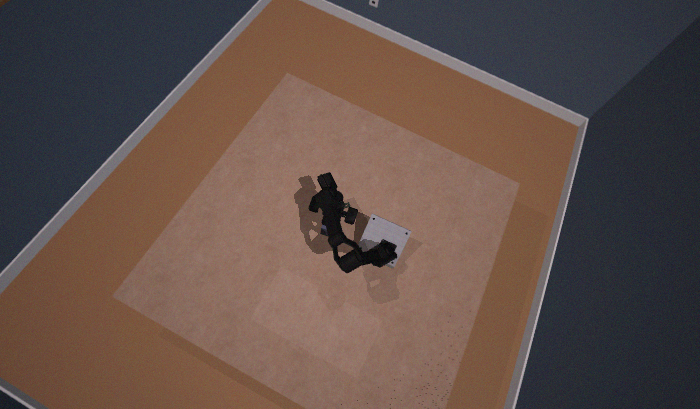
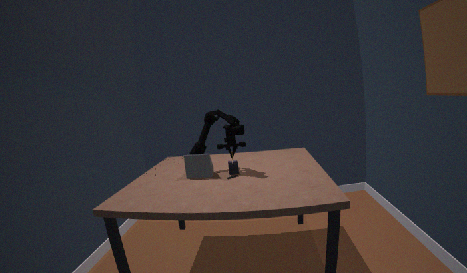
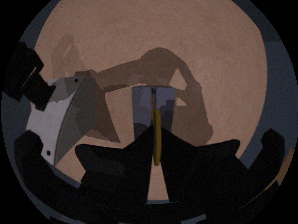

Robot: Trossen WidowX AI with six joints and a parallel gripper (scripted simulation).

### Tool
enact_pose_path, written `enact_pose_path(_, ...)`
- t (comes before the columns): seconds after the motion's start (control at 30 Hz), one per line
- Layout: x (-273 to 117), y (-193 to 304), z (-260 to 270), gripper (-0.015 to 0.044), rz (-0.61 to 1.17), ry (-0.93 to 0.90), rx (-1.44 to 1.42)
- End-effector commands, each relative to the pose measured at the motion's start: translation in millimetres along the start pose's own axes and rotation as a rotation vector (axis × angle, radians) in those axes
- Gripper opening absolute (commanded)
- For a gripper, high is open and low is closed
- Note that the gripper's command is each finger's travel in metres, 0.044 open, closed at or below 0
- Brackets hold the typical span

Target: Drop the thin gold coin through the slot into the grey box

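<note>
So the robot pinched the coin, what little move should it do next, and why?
Probably lower straight down a bit more. The gripper is shut on the coin, seen edge-on in the wrist view, with the slotted box right below it. The coin is already free of the holder and over the lid, so it likely needs to come down to go into the slot.

From above, the arm hides the claw [image 1: 384, 252], and whatever it grips cannot be made out there. In the exterior view the coin [image 2: 233, 160] at the claw tips is a speck too small to read. At the wrist, the coin's [image 3: 157, 137] faces stay unseen, edge-on only. The box [image 3: 56, 119] below the claw is partly covered by dark claw parts; its slot can be seen.
</note>
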State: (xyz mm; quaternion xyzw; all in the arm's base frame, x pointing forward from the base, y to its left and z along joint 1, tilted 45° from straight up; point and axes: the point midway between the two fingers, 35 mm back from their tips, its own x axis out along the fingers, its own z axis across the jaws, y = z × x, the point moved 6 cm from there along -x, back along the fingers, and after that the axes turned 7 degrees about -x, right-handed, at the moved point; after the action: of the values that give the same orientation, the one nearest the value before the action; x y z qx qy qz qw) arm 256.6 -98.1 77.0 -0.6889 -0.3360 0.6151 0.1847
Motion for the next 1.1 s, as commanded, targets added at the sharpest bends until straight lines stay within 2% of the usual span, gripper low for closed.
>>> enact_pose_path(0.0, 3.2, -0.9, 2.2, 0.0000, -0.004, -0.001, 0.010)
enact_pose_path(1.07, 15.6, -1.5, 1.5, 0.0000, -0.005, 0.000, 0.009)
